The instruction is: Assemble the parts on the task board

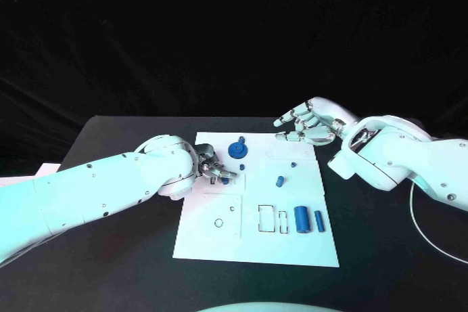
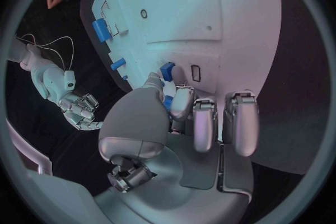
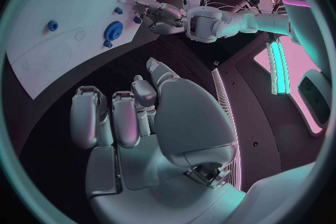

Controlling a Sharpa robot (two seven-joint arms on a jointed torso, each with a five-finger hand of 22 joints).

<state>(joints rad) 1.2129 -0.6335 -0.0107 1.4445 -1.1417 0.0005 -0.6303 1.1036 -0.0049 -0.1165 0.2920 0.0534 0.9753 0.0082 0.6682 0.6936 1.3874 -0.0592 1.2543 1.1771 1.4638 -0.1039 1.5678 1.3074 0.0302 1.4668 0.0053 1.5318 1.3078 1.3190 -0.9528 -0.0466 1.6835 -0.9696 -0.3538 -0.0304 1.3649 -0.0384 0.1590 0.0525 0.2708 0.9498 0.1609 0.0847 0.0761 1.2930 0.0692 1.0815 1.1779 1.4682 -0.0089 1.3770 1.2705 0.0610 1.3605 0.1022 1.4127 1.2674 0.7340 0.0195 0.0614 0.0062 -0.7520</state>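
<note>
Several blue parts lie on the white task board, mid-surface, with no readable writing. The left hand pinches a small blue part at the board's left edge. The right hand hovers at its far right corner, fingers apart, holding nothing.

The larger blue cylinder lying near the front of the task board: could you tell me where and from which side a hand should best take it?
Probably across its middle, from above. The larger blue cylinder lies flat on the task board, its long sides exposed; only a thinner blue piece lies close beside it.
</note>
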